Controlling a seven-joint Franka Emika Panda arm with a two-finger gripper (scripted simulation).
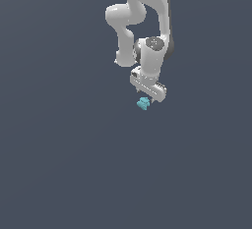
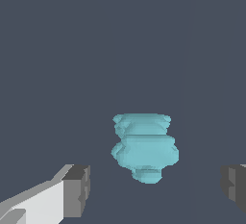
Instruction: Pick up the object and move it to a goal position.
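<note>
Wrist view shows the white-and-grey gripper [image 2: 153, 189] spread wide, the small cyan-turquoise blocky lump [image 2: 144, 146] sitting between its dark pads [image 2: 77, 189], untouched. Grasp not yet made; lift and carry to goal remain.

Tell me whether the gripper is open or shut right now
Open. In the wrist view the gripper's two fingertips stand wide apart, with the cyan object between them, touching neither.

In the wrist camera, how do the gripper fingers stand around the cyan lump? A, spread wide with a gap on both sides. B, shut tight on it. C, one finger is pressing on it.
A: in the wrist view the fingers of the gripper stand well apart, with dark floor showing between each of them and the cyan lump.
</note>
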